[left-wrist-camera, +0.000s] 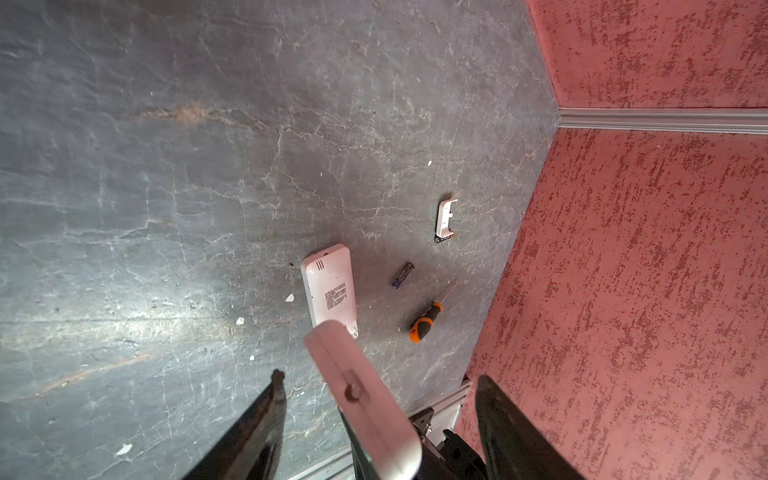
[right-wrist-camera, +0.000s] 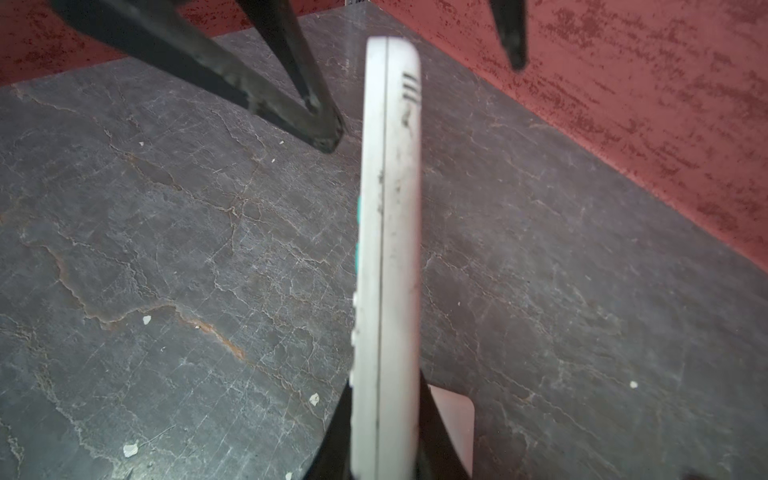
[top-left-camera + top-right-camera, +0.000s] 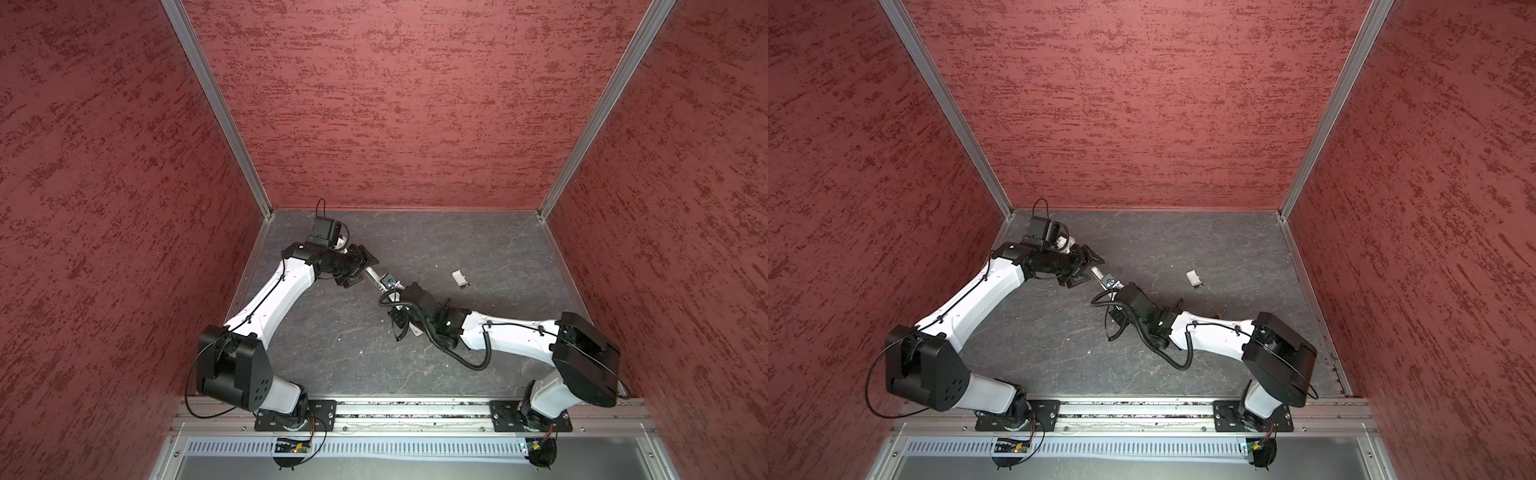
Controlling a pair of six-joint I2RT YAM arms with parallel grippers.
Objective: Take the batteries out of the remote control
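Right tool point(image 2: 384, 380) clamps the remote control point(image 2: 390, 208); left tool point(image 1: 380, 377) stands wide open astride its free end.

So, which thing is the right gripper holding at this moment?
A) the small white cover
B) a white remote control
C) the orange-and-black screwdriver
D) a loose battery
B: in the right wrist view the right gripper is shut on the white remote control, which it holds on edge above the table, while the left wrist view shows the screwdriver, the battery and the cover lying loose on the table.
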